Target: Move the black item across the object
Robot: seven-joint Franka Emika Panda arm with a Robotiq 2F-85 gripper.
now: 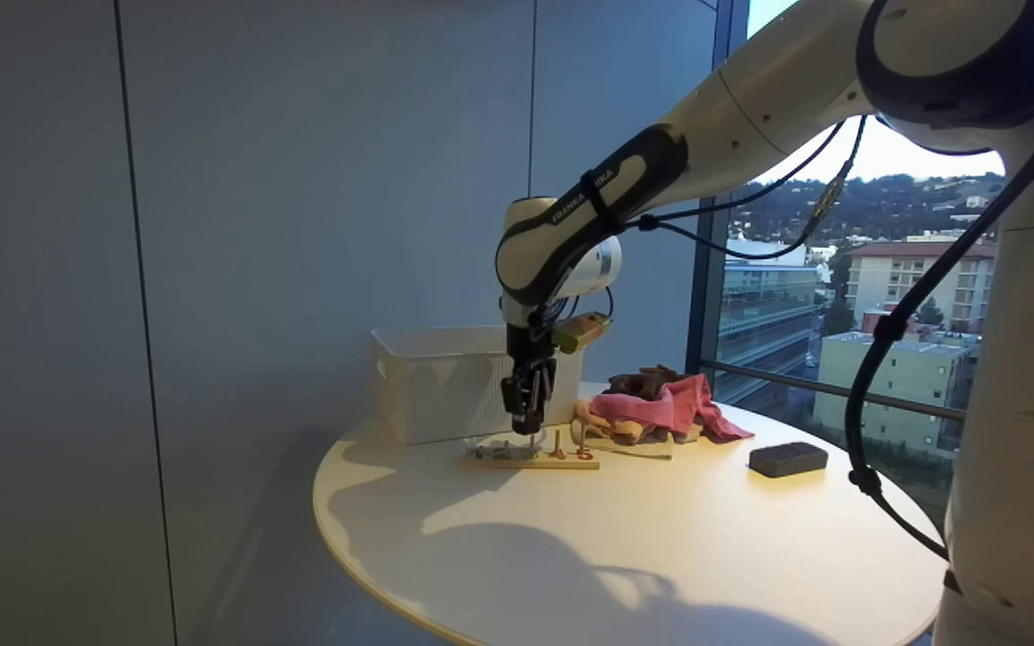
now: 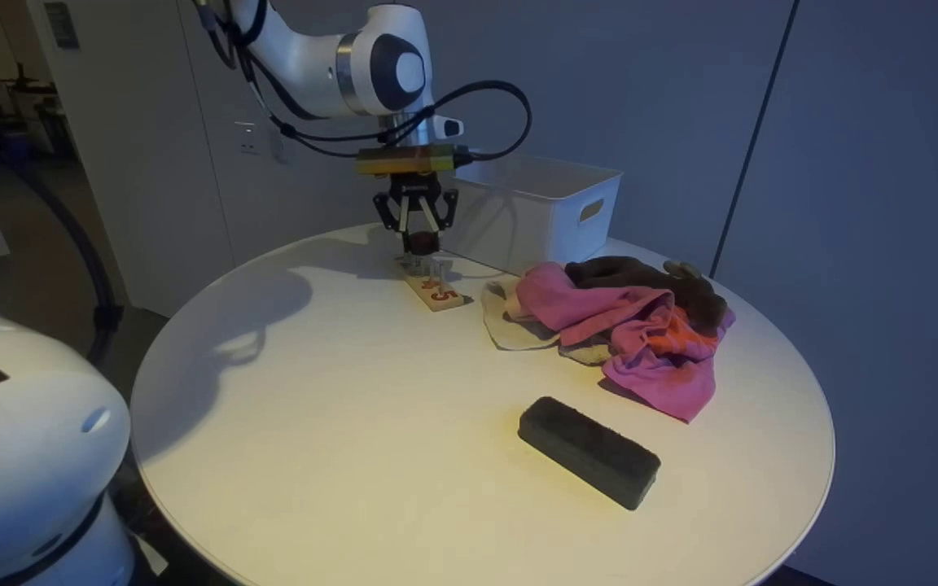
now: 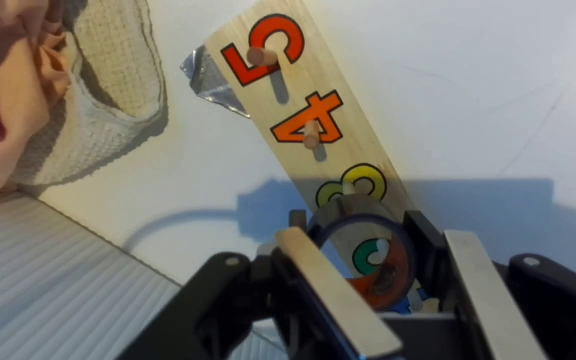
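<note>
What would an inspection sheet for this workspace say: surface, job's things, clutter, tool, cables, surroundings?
Surface: round white table, partly in shadow.
Job's things: dark ring held above the numbered peg board; whether it touches a peg, cannot tell.
Clutter: white box, pink-and-brown cloth heap, black block lying apart, silver scrap at the board's edge.
Tool: closed on the ring.
Cables: black cables looping beside the arm.
Surroundings: grey-blue wall; window showing buildings.

White arm with dark joint caps, pale FRANKA lettering, black cables, black claw
</note>
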